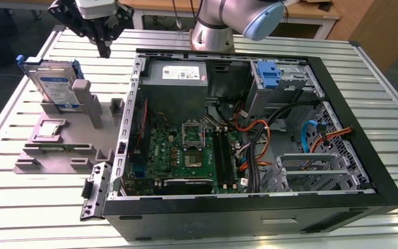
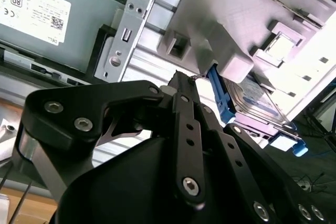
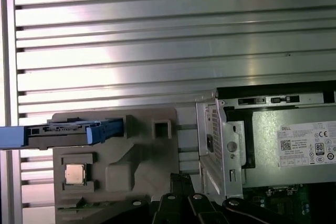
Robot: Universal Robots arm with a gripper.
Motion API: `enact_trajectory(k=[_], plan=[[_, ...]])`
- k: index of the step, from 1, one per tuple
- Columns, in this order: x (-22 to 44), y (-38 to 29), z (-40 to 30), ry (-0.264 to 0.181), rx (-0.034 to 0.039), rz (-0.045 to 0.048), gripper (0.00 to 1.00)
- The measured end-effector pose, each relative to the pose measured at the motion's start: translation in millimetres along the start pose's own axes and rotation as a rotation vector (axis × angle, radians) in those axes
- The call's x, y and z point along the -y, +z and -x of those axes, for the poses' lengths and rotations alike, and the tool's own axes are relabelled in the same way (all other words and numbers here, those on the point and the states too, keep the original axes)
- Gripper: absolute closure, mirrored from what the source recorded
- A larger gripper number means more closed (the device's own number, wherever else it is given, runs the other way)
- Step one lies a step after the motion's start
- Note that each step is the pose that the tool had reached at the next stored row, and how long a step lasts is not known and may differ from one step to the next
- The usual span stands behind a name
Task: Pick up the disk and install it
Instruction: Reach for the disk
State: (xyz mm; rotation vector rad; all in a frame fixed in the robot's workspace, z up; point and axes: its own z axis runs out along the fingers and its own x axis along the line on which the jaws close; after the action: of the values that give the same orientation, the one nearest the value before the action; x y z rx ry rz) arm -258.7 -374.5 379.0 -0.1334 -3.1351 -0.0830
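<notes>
A black claw (image 2: 181, 80), fingers closed together, hangs near the blue-framed disk (image 2: 256, 98) slotted edgewise in a grey holder (image 2: 210, 19).

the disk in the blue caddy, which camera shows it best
The exterior view: the disk stands on edge in the grey holder, label face showing. The first wrist view shows the disk edge-on; the second wrist view shows part of the disk behind the holder.

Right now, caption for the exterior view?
End effector hovers between open PC case and grey fixture holding upright disk.
</notes>
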Motion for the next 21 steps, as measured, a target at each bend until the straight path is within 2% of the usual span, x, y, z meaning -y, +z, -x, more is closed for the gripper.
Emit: enact_trajectory(k=[3,10,21], plan=[[0.0,0.2,-4.7,0.0,0.0,0.0,0.9],[0.2,0.4,-6.8,0.0,-0.0001,0.0,0.9],[0.9,1.2,-16.7,0.0,-0.0002,-0.0001,0.9]])
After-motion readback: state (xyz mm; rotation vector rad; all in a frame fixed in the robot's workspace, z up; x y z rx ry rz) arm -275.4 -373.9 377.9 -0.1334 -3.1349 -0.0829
